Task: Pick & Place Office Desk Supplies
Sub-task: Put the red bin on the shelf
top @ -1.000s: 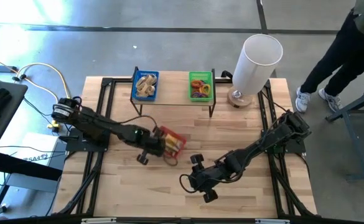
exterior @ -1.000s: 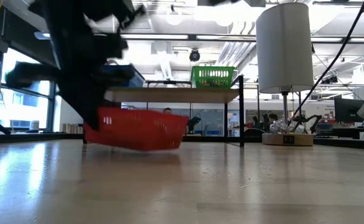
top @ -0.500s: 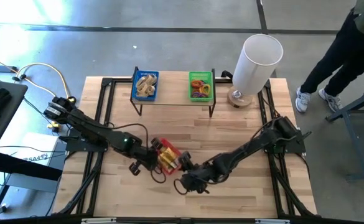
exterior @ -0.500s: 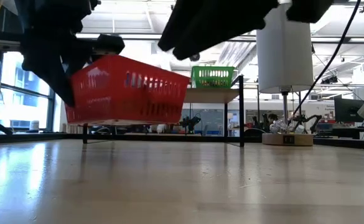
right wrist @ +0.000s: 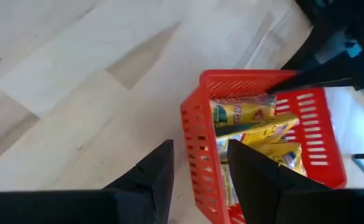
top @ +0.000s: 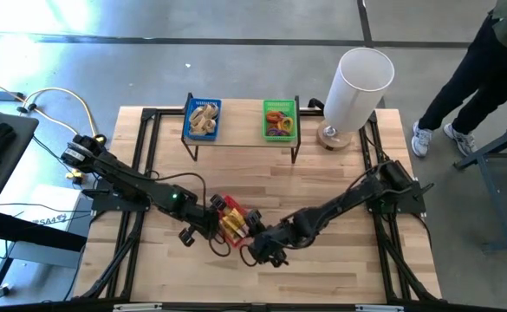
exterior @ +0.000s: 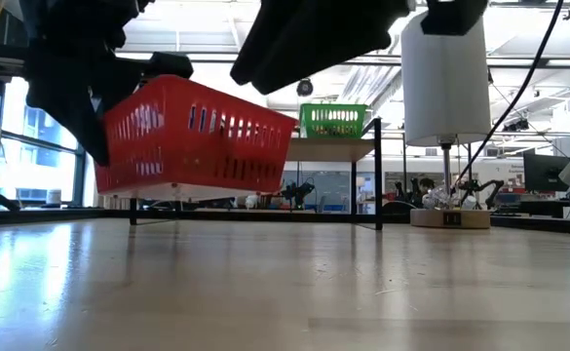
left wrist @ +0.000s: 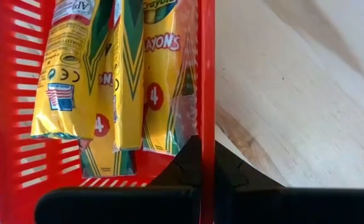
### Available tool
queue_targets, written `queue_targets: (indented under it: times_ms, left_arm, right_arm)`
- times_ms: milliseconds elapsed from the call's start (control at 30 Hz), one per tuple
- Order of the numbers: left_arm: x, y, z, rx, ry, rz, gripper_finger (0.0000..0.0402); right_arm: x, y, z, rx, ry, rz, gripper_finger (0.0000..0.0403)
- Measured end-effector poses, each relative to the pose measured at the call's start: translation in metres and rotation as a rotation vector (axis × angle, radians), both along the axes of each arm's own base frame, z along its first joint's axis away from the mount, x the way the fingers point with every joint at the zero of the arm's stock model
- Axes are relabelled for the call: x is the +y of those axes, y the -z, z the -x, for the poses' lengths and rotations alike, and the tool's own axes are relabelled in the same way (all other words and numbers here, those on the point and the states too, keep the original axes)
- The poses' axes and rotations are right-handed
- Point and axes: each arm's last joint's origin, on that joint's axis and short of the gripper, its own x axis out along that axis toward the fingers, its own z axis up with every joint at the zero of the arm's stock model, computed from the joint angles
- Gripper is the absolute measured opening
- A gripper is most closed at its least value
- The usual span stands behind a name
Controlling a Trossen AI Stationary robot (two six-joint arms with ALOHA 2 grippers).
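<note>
Office supplies sit in three plastic baskets. Largest first: wooden slatted table fills the middle of the high view; tall white cylinder stands at its upper right. Small raised shelf at upper centre carries a blue basket of pale tan bands and a green basket of purple, orange and yellow loops. Red slotted plastic basket hangs clear of the tabletop in the low view, tilted, lower centre in the high view. Inside it lie yellow crayon packs. Left gripper is clamped together on the red basket's rim. Right gripper has fingers apart, seemingly straddling the basket's other wall; contact unclear. A person's legs stand at upper right, off the table.
</note>
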Motion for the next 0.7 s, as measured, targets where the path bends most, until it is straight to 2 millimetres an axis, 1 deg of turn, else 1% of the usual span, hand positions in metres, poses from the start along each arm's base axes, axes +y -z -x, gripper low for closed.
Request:
queue_targets:
  times_ms: [233, 433, 700]
  left_arm:
    - [0.000, 0.000, 0.000, -0.005, 0.008, -0.003, 0.0000]
    - [-0.004, 0.000, 0.001, -0.009, 0.017, -0.014, 0.0000]
    - [-0.003, -0.020, 0.009, -0.081, 0.027, 0.001, 0.0000]
  right_arm:
    - [-0.015, 0.006, -0.008, 0.044, -0.006, -0.073, 0.0138]
    - [-0.021, 0.006, -0.009, 0.065, 0.001, -0.105, 0.0138]
    - [-0.022, 0.007, -0.009, 0.071, 0.003, -0.106, 0.0138]
